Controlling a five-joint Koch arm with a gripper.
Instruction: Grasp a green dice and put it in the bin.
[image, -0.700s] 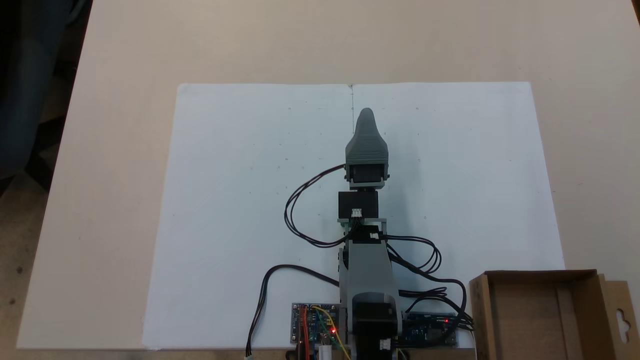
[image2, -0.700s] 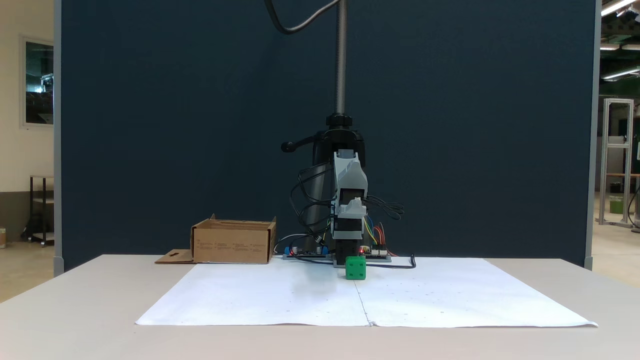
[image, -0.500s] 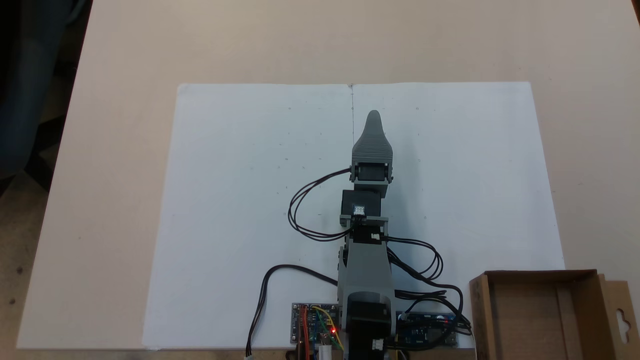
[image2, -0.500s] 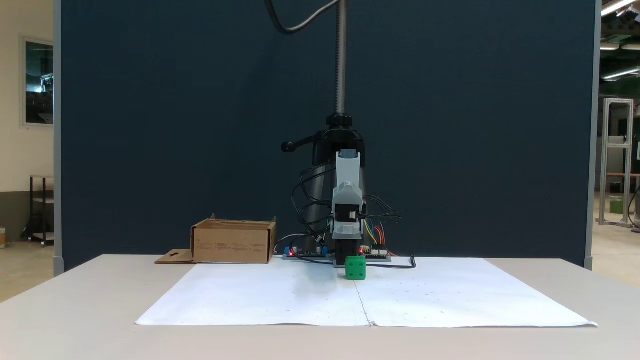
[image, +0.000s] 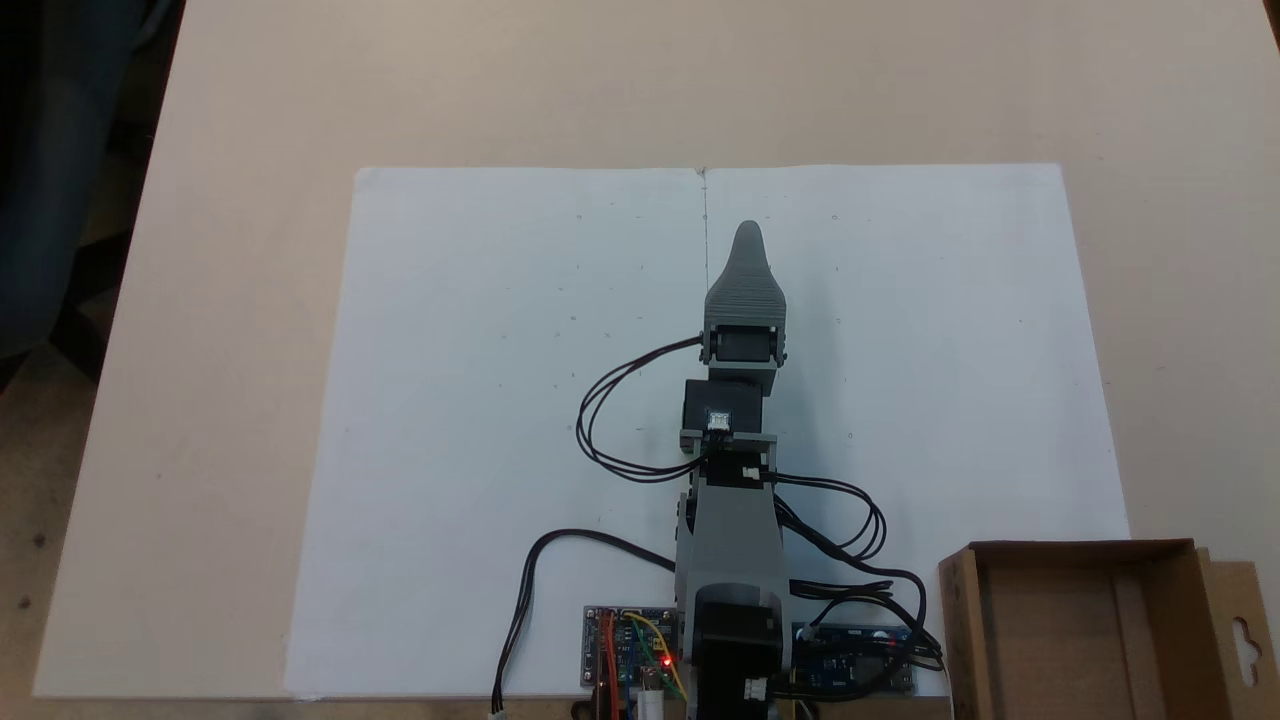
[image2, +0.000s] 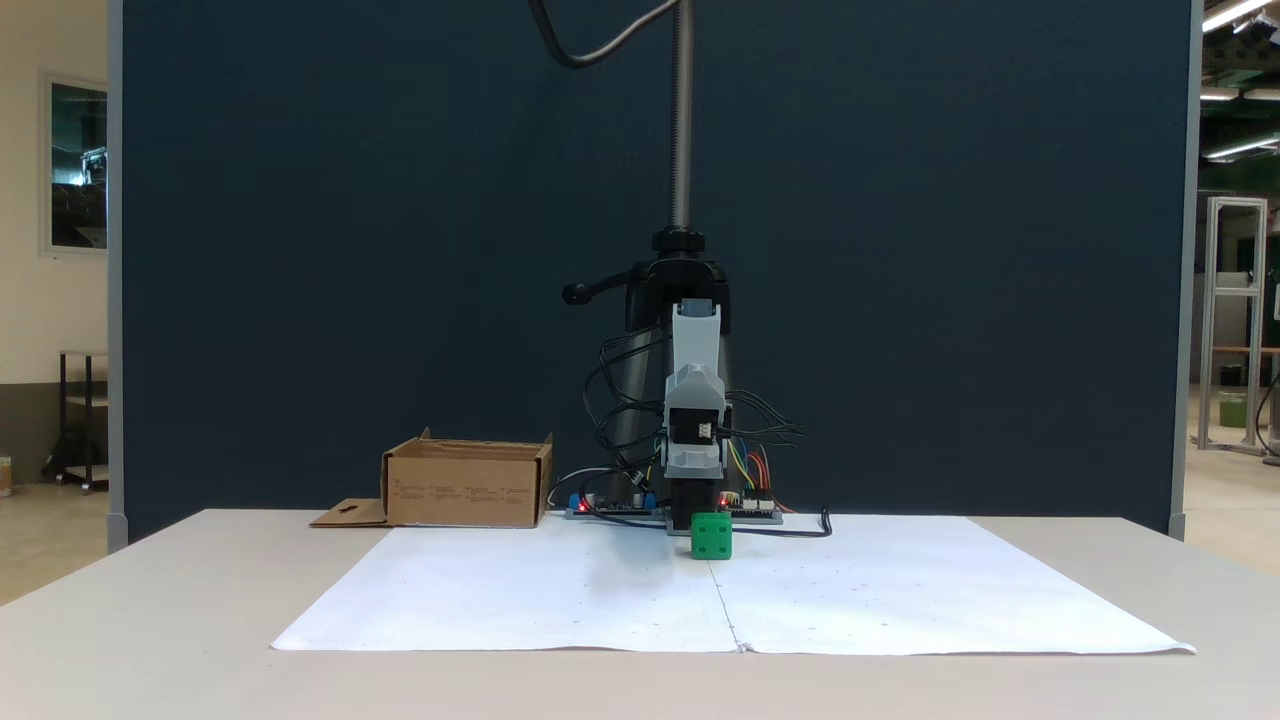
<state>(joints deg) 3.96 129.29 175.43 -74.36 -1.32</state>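
Resting on the white sheet (image2: 560, 600), well apart from the bin (image2: 467, 485), the green dice (image2: 711, 536) is not yet grasped. The pincer (image: 747, 240) is held above it; its jaws are partly parted, and the whole transfer is judged left.

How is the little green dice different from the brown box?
The green dice is bright green; the brown box is plain cardboard. The dice is far smaller than the box. The dice is a closed cube, while the box is open on top with a side flap lying flat. The dice sits on the white paper; the box sits beside the paper. Both rest on the table.
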